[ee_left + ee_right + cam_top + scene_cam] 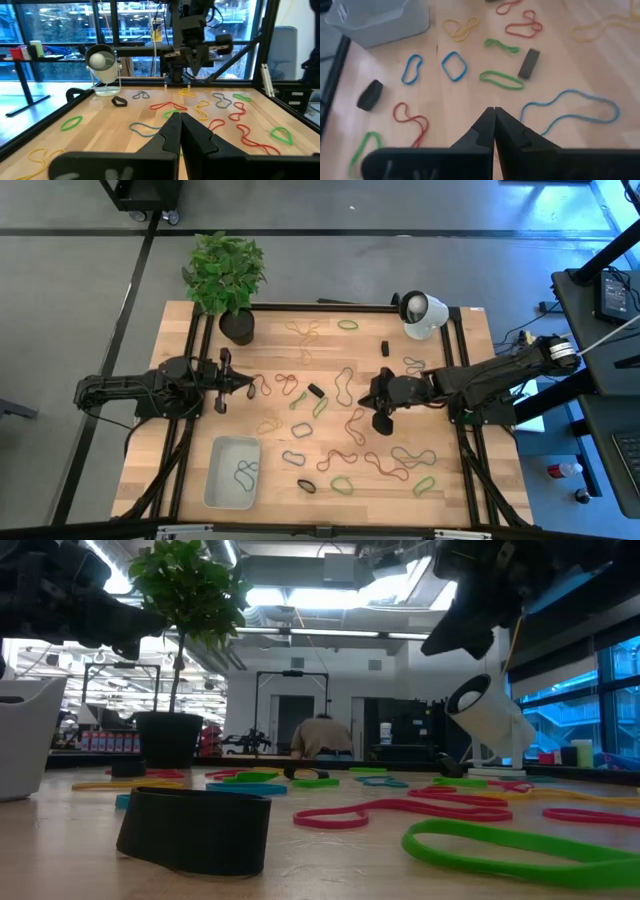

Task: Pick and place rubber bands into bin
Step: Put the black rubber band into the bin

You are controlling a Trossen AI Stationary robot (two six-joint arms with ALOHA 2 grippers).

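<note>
Because the right hand [493, 116] hangs clenched and empty above the table [470, 380], its tips pressed together with no band between them, a descent from here would likely just push a loop flat rather than pinch it; it needs to spread first. Bands [502, 80] below it are thin, limp loops, green, blue, red and yellow, lying flat on pale wood grain, so a finger could slide over one or snag two together. A stiffer black band [528, 63] sits just beside the green one and may get caught too. Over at the far side, the left hand [247, 384] waits clenched, holding nothing. Well apart from the right hand, the bin [232, 472], smooth pale plastic with rounded corners, already holds a blue band.
</note>
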